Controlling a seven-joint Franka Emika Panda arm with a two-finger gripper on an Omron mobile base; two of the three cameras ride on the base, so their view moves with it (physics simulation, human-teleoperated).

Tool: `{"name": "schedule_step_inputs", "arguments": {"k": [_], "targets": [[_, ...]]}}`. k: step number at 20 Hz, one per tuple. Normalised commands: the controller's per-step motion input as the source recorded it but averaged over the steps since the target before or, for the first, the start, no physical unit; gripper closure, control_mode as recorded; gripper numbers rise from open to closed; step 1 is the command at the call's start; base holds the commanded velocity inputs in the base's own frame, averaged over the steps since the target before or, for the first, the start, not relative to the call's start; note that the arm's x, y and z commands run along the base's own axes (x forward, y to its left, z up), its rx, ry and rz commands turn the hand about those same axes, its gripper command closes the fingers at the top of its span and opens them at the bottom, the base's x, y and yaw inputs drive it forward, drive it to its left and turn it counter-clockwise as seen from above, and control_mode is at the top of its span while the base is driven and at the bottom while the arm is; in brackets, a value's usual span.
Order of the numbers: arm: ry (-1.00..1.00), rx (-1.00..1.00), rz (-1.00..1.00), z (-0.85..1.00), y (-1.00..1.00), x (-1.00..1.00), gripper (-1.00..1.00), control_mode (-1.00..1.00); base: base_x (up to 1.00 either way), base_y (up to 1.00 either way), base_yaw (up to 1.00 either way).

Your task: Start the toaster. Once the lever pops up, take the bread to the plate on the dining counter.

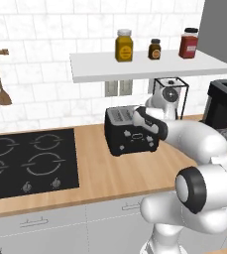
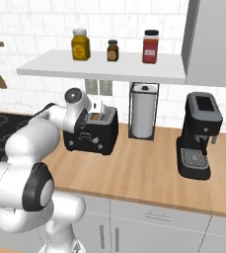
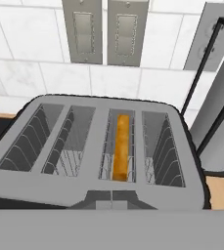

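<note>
The black toaster [image 1: 127, 139] stands on the wooden worktop by the tiled wall, also seen from the right [image 2: 97, 136]. From the hand view I look down on its silver-grey top [image 3: 35, 183] with several slots. The bread [image 3: 121, 146] stands on edge deep in the third slot from the left, only its golden-brown crust showing. My gripper [image 3: 112, 197] hovers just above the toaster's near edge, fingertips together and holding nothing. The hand [image 2: 97, 108] sits over the toaster's top. The plate and the dining counter are out of view.
A black coffee machine [image 2: 198, 136] and a paper-towel holder [image 2: 143, 111] stand right of the toaster. A black hob [image 1: 28, 161] lies to its left. A shelf [image 1: 144, 67] with three jars hangs overhead. Two wall outlets [image 3: 103, 29] are behind the toaster.
</note>
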Motion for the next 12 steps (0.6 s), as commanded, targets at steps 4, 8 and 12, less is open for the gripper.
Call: {"name": "schedule_step_inputs", "arguments": {"k": [4,8,12], "targets": [[-0.09,0.00,-0.02,0.00,0.00,0.05,1.00,-1.00,0.00,0.00,0.00],[-0.05,0.00,-0.02,0.00,0.00,0.06,1.00,-1.00,0.00,0.00,0.00],[0.00,0.00,0.00,0.00,0.00,0.02,-1.00,-1.00,0.00,0.00,0.00]]}}
